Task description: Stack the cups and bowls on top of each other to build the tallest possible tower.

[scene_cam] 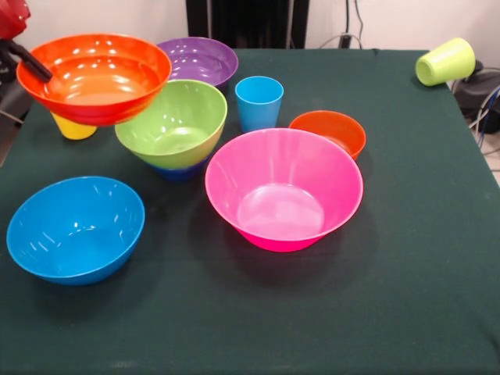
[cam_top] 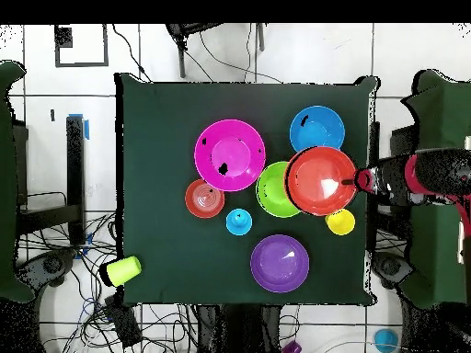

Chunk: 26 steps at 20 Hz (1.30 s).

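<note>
The gripper (scene_cam: 37,69) pinches the rim of the large glossy orange-red plastic bowl (scene_cam: 98,78), one black finger (scene_cam: 31,62) lying inside the wall at the rim, and carries the bowl clear of the table. The red and black arm (cam_top: 419,175) reaches in from the table's edge in the overhead view. Take the lime green plastic bowl (scene_cam: 173,123) as landmark: it sits nested on a small dark blue bowl (scene_cam: 178,172), forming the tower so far, and the held bowl hangs above and just beside it, overlapping its rim in the overhead view. The yellow tapered cup (scene_cam: 73,127) stands beside the tower, under the held bowl. The light blue tumbler (scene_cam: 258,101), small orange bowl (scene_cam: 328,131) and large pink bowl (scene_cam: 283,187) stand on the tower's opposite side; the purple bowl (scene_cam: 197,61) and large light blue bowl (scene_cam: 75,228) flank it. The lime green cup (scene_cam: 445,61) lies tipped over, well apart, at the dark green tablecloth (scene_cam: 406,297) corner. Risks: the one-sided rim grip may let the bowl tilt or slip; an off-centre release could seat it crooked and topple the narrow-based tower; a low pass could knock the yellow cup.
</note>
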Motion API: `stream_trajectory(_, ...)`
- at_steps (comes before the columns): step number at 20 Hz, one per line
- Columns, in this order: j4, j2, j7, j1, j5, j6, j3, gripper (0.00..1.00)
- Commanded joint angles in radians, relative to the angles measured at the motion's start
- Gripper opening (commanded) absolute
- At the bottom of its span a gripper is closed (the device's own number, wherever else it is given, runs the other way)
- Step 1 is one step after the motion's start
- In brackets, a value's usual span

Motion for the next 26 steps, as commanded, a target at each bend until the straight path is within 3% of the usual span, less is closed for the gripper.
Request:
stream_trajectory(1,0.159,-0.031,-0.291,-0.001,-0.058,-0.018,0.034,0.00)
stream_trajectory(14,0.266,-0.029,-0.213,-0.024,-0.071,-0.120,0.053,0.00)
stream_trajectory(26,0.244,-0.032,-0.172,0.009,-0.047,-0.107,0.060,0.00)
